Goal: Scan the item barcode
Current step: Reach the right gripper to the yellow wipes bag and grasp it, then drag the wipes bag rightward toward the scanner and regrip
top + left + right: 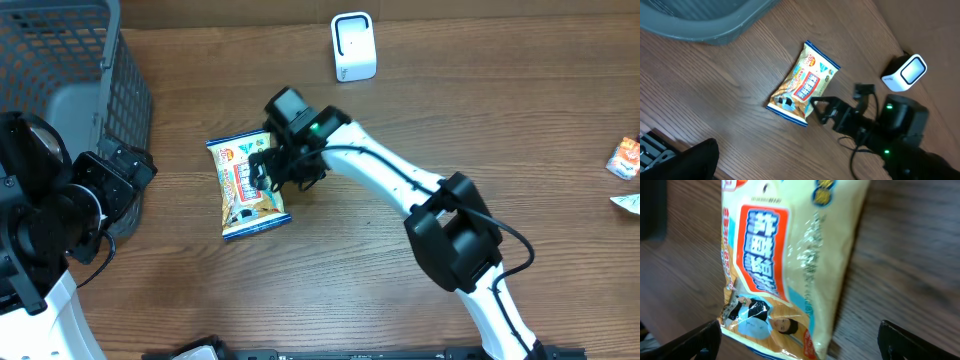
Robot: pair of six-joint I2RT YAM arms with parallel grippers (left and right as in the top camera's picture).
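Right tool (268, 172): jaws spread wide and empty, set low over the right edge of the yellow-and-blue foil snack packet (240, 195). The wrist view shows a finger on either side, a position judged ready to close on it. The packet lies flat, printed face up, mid-left on the brown wooden table (420, 110). No barcode shows, so it is probably underneath. The white box-shaped scanner (353, 46) stands well apart at the far edge. Left tool (128, 168): open, holding nothing, beside the grey mesh basket (70, 60).

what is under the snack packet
Only the wooden table shows around the snack packet, which lies flat on it. Its underside, and any barcode printed there, is covered.
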